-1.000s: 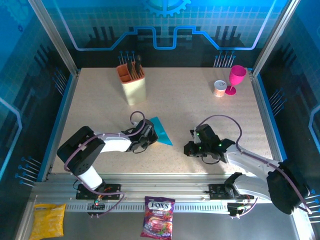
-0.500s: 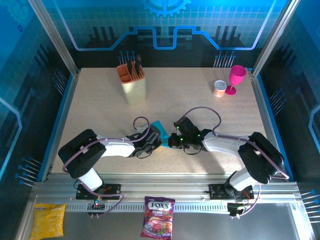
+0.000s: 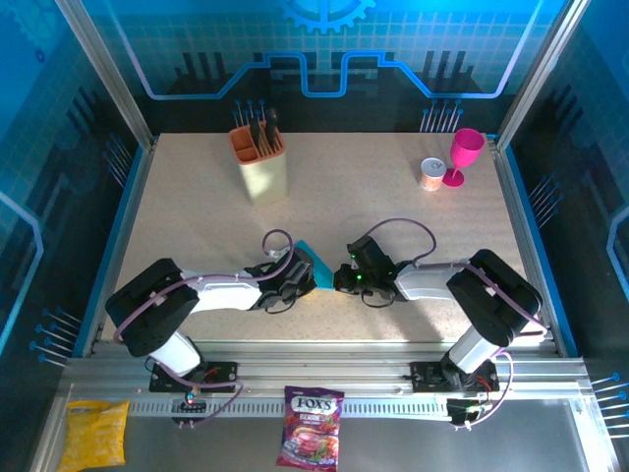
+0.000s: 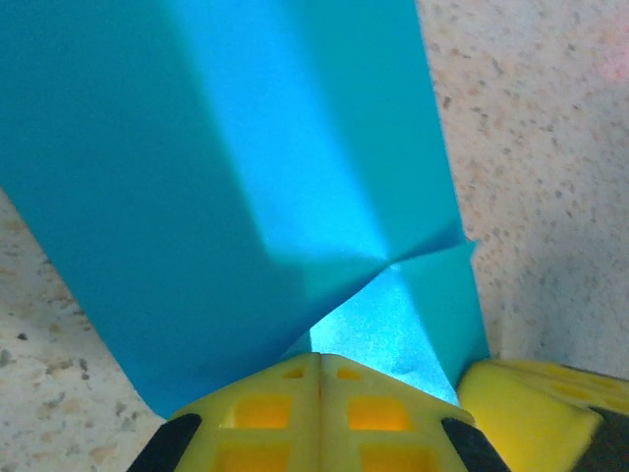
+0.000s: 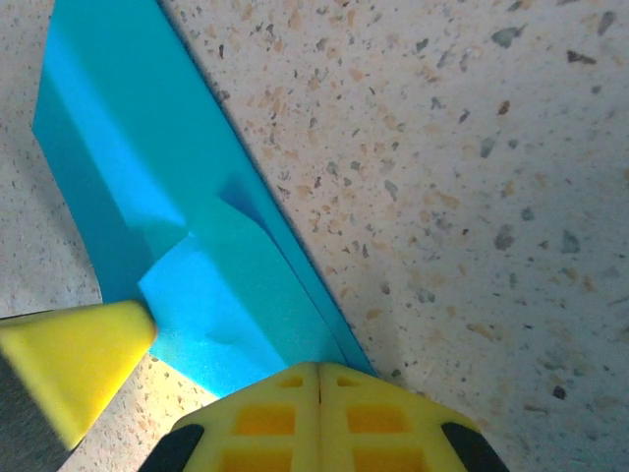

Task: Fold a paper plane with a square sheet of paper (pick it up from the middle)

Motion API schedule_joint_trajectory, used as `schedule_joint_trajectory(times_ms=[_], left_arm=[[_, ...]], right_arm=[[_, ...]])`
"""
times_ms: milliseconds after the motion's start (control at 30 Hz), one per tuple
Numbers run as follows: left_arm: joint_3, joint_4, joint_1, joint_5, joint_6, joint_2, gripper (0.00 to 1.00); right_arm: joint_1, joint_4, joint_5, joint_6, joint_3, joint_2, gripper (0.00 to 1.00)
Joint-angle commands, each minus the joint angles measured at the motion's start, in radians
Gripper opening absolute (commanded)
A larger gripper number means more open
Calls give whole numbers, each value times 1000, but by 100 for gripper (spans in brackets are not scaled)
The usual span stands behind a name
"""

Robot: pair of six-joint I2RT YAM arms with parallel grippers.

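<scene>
Top view: paper at frame centre, long axis upper left to lower right, between left gripper and right gripper, both equally near.
Left wrist: fingers pressed together, tips at paper's near corner.
Right wrist: fingers likewise together, paper running up-left from tips.

Paper plane — far end cropped
</scene>
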Motion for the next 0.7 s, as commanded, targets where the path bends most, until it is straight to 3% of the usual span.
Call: schedule_joint_trajectory(times_ms=[0, 367, 667], left_arm=[[39, -42, -7, 63, 120, -50, 0], [50, 63, -9, 130, 78, 35, 0], [-11, 25, 2, 19, 36, 73, 0]], right_arm=[[-14, -55, 20, 0, -43, 50, 0], [-25, -14, -8, 15, -70, 94, 0], [-42, -57, 8, 39, -91, 107, 0]])
